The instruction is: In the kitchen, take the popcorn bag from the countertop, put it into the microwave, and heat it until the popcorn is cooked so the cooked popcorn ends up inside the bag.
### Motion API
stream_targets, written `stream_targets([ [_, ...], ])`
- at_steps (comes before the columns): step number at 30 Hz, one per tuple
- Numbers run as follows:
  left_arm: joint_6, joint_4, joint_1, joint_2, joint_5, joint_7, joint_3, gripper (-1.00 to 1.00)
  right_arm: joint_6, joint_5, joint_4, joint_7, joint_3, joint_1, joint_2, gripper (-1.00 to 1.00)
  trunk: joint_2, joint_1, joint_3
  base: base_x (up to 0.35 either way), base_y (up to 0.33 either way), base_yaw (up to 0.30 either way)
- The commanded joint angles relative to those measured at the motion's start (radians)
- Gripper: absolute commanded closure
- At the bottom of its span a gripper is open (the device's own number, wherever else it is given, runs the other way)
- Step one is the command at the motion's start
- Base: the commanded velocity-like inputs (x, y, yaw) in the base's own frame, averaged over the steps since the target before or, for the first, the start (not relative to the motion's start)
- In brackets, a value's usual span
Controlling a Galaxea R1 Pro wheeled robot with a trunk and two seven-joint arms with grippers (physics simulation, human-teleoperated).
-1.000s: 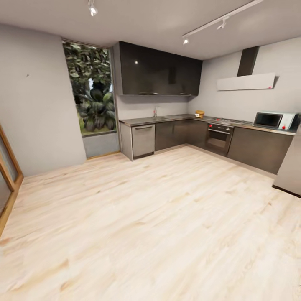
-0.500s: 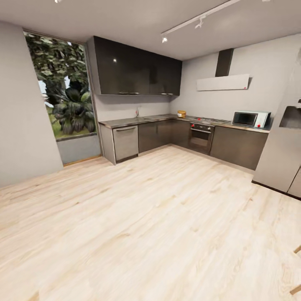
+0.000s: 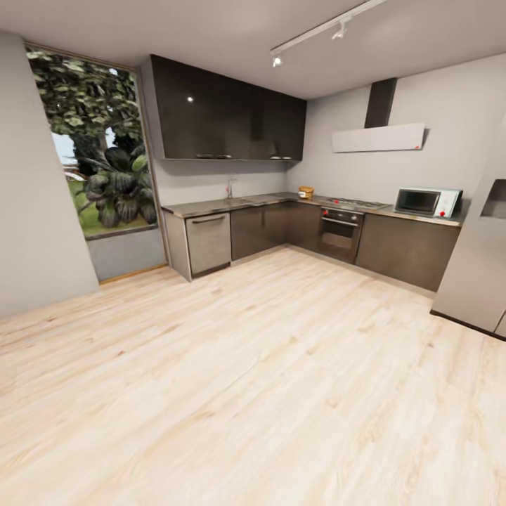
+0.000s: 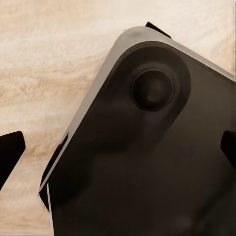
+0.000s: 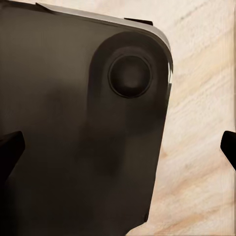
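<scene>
Popcorn bag sat on the countertop left of the microwave, nearer after the camera advanced; both grippers hung open, empty.

floor: pale matt wood; wall cabinets: glossy dark; countertop: smooth grey sheen

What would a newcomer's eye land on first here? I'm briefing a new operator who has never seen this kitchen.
Probably the wide pale wooden plank floor across the foreground, then the tall window full of green foliage at the head view's left. Beyond, glossy dark wall cabinets hang over the reflective grey L-shaped countertop, where a small tan paper popcorn bag sits near the corner and the pale mint-blue microwave stands at far right.
</scene>
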Motion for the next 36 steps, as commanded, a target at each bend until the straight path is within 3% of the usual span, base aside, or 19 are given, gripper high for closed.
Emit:
stream_targets([
  [1,-0.002,-0.001,0.000,0.000,-0.001,0.003,0.002,-1.00,-0.002,0.010,0.000,0.000,0.000,0.000,0.000,-1.00,0.000,0.001,-0.001,0.318,0.000,0.000],
  [16,-0.001,-0.001,0.000,0.000,-0.001,0.002,0.002,-1.00,-0.004,-0.004,0.000,0.000,-0.014,0.000,0.000,-1.00,0.000,0.001,-0.001,0.318,0.000,-0.187],
  [36,0.001,-0.002,0.000,0.001,-0.002,0.001,0.003,-1.00,-0.004,0.000,0.000,0.000,-0.009,0.000,0.005,-1.00,0.000,0.001,-0.001,0.318,0.000,-0.011],
])
